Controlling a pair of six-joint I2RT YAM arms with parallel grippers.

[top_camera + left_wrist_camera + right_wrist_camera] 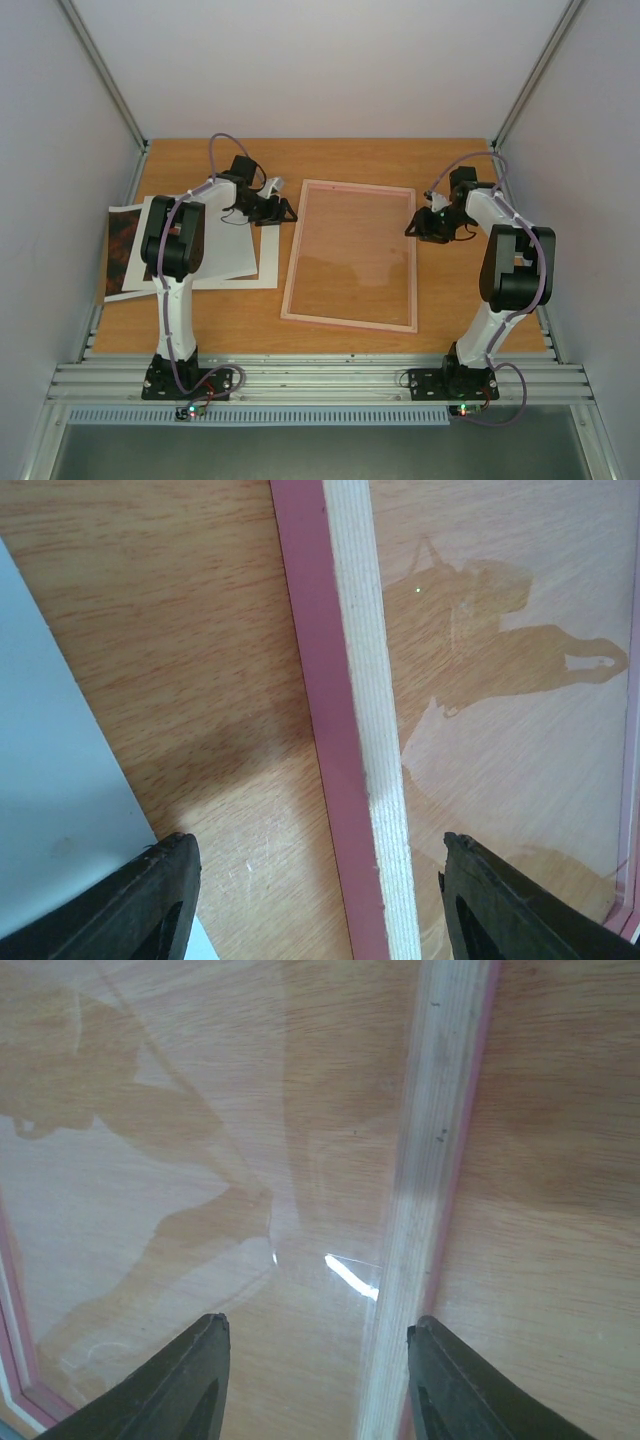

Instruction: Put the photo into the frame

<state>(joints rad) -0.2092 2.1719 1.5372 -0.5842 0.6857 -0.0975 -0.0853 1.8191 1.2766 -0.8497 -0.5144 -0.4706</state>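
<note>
Both hands gape open: the left hand (285,211) hovers over the left rim of the frame (352,255), the right hand (413,229) over its right rim. On the tabletop (350,160), well left, the photo (122,250) lies partly under white sheets (232,250).

The left gripper (325,905) holds its black fingers (160,900) wide apart over the frame (350,730), whose side rail is pink rim beside pale wood, with its reflective clear pane (510,750) on the right and the wooden table (180,630) and a white sheet (50,780) on the left.

White-and-black arms (178,310), lilac cables (213,150), black end effectors (288,211)
</note>
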